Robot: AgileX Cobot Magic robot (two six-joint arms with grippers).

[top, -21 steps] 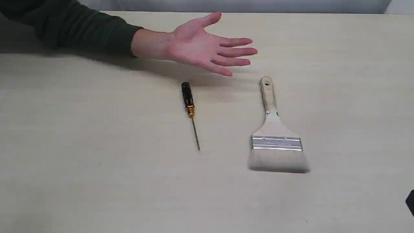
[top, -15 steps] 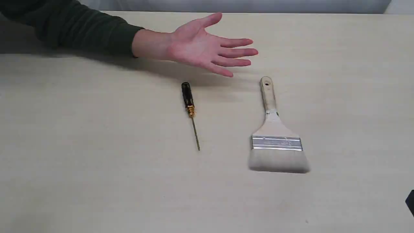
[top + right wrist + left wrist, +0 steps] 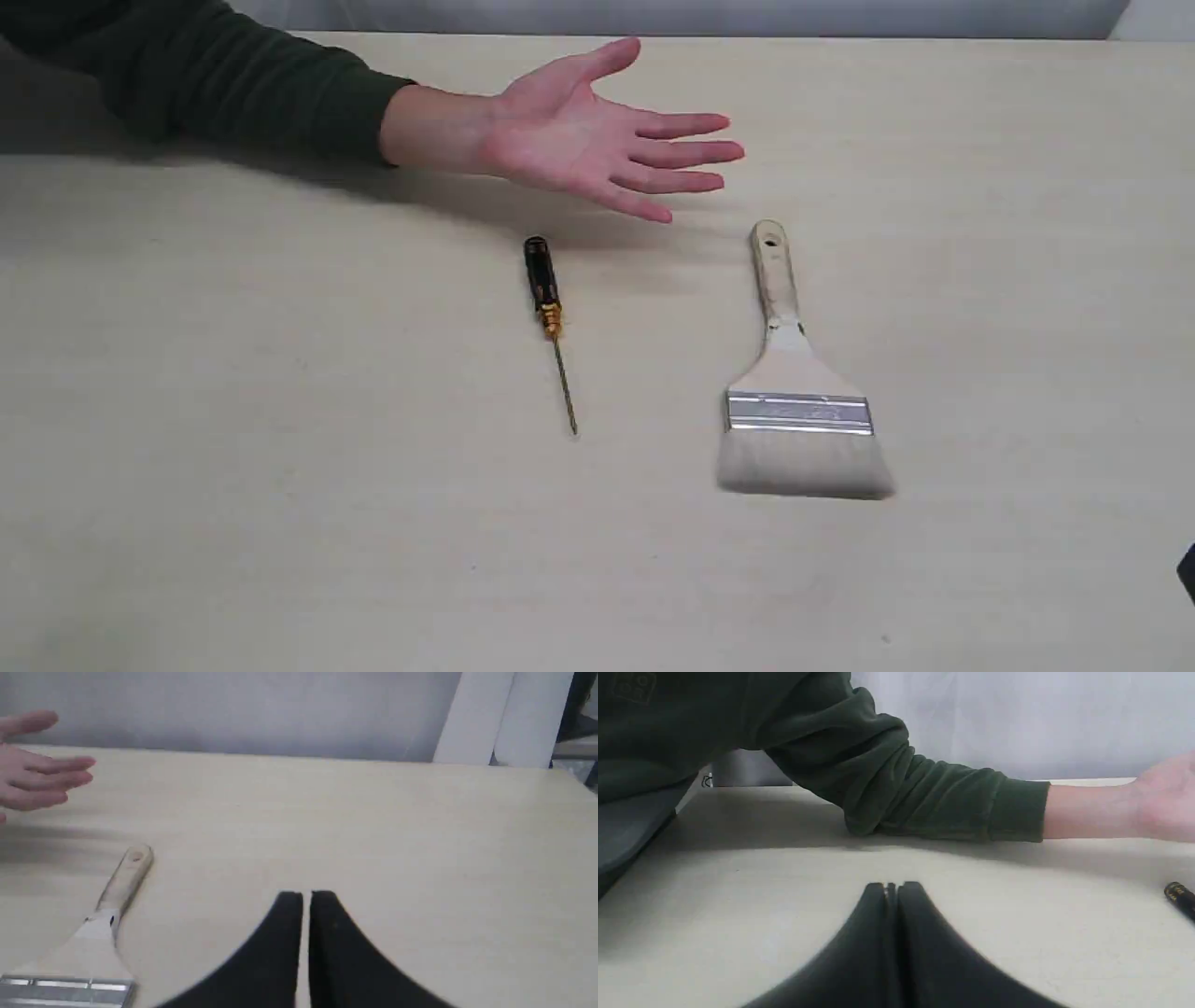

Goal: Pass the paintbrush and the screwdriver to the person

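The person's open hand (image 3: 579,140) hovers palm up over the far middle of the table, dark green sleeve trailing to the left. Just in front of it lies the black-handled screwdriver (image 3: 544,289), shaft pointing toward the near edge. To its right lies the paintbrush (image 3: 794,392), handle pointing at the hand, bristles nearest. My left gripper (image 3: 892,887) is shut and empty, low over the table with the sleeve beyond it and the screwdriver's handle end (image 3: 1181,896) off to one side. My right gripper (image 3: 306,896) is shut and empty, well to the right of the paintbrush.
The pale wooden table (image 3: 280,467) carries only these things. A grey wall runs behind its far edge, and white panels (image 3: 504,718) stand past the far right corner. Only a dark sliver of the right arm (image 3: 1187,571) shows at the exterior view's right edge.
The dark sliver of the right arm at the exterior view's right edge has shrunk slightly. Hand, screwdriver and paintbrush stay where they were.
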